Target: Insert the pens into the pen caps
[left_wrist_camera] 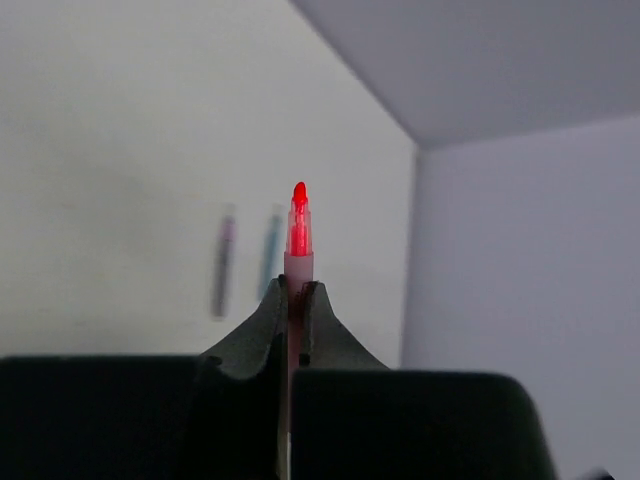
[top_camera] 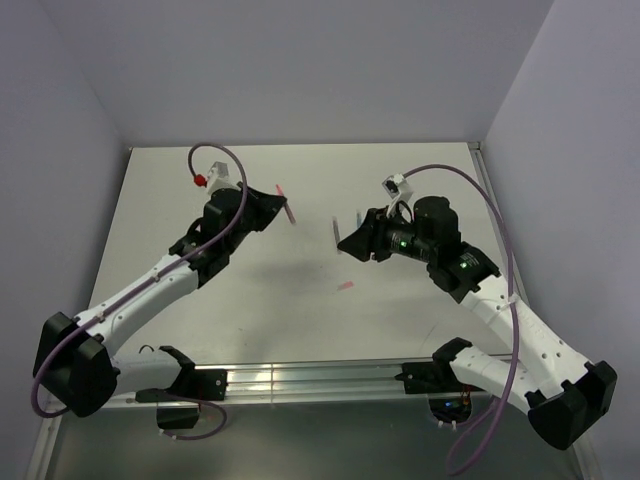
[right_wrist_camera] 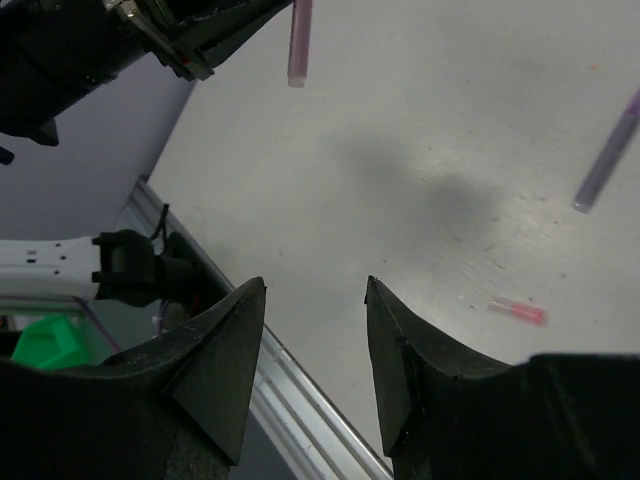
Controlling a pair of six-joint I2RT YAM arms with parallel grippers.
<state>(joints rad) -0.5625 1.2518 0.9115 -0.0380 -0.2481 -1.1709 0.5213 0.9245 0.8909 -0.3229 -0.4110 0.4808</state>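
Observation:
My left gripper is shut on the red pen and holds it above the table. In the left wrist view the pen's red tip sticks up from the closed jaws of that gripper. Two more pens lie blurred on the table, one purple and one blue. My right gripper is open and empty, facing the left one. A pinkish-red cap lies on the table below it. A pen lies beyond the cap. The held pen's end shows there too.
The grey tabletop ends in a metal rail at the near edge. Pale walls close in at the back and both sides. The left arm's body fills the upper left of the right wrist view.

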